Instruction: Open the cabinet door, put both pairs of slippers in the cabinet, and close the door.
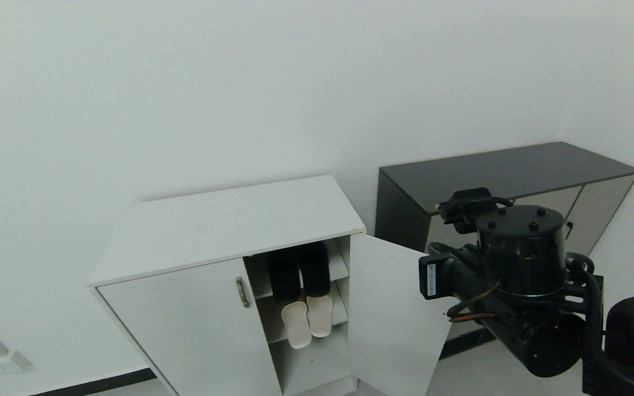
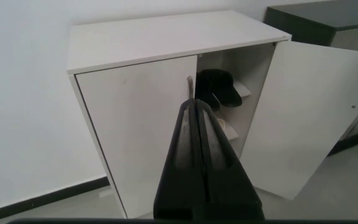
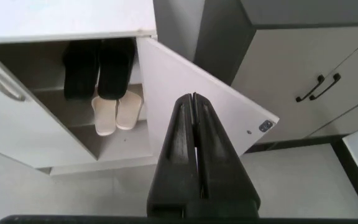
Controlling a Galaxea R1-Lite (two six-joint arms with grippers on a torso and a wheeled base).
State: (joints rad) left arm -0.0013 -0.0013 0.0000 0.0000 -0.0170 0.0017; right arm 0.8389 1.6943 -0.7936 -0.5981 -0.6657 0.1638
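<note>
Checking head view first: the white cabinet (image 1: 229,220) has its left door (image 1: 185,324) shut and its right door (image 1: 394,313) standing open. Both pairs are in the open half. The black slippers (image 1: 299,272) are on the upper shelf and the white slippers (image 1: 307,319) on the shelf below, with their ends past the shelf edge. Your right arm (image 1: 515,275) sits on the inner side of the open door, in front of the dark sideboard (image 1: 504,170). You can't tell the state of the fingers from this view.

Left wrist view: your left fingers (image 2: 191,115) are pressed flat together with nothing between them. The shut door's handle (image 2: 190,87) is in line straight beyond the tips, and the cabinet is well apart from them. The black slippers (image 2: 219,87) are just to the robot's right of the fingertip line, inside the open compartment. The white slippers (image 2: 229,129) are a shelf lower, partly hidden behind the fingers. The open door is farther right of the fingers.

Right wrist view: your right fingers (image 3: 188,109) are closed tight and empty. The open door crosses just beyond the tips and doesn't touch them. Both pairs are inside the cabinet, on the robot's left of the fingers, black above white. The shut door's handle is farther left. The sideboard, with two dark handles, is on the robot's right of the fingers.
</note>
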